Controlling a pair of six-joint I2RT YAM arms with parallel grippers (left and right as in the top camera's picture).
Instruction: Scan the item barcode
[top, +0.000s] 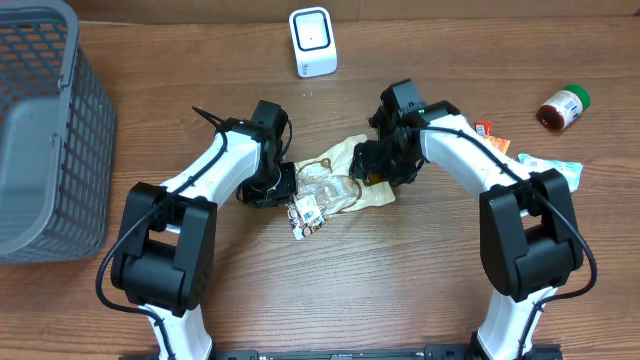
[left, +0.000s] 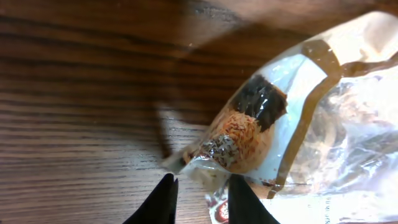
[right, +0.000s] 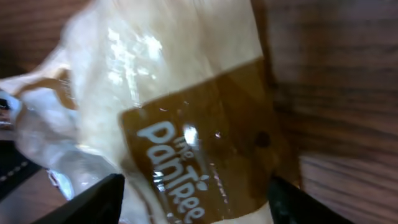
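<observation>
Nearest the overhead lens, the left arm (top: 170, 225) and the right arm (top: 525, 220) bent inward and met at mid-surface (top: 400, 290). Between them lay the snack packet (top: 345, 182), clear film with a brown band, crumpled on the wood. The left claw (top: 283, 186) was at its left end and the right claw (top: 372, 160) at its far right side. The white scanner (top: 313, 42) stood at the far edge, well apart from the packet. A grey basket (top: 40, 130) sat far left and a green-capped bottle (top: 563, 108) far right, neither involved.

Over to the left wrist: the two fingers (left: 163, 200) were drawn close together, the packet's sealed corner (left: 211, 158) right at their tips. That read as a clench on the packet, just above the wood.

Right wrist now: the fingers (right: 93, 200) were spread wide, straddling the brown printed band (right: 199, 143) of the packet. That claw looked released, not gripping.

Progress? Early going, by my judgement. The packet was in hand on one side only, its white barcode label showed face up, and nothing faced the scanner. Lifting the packet and presenting the code were both left to do.
</observation>
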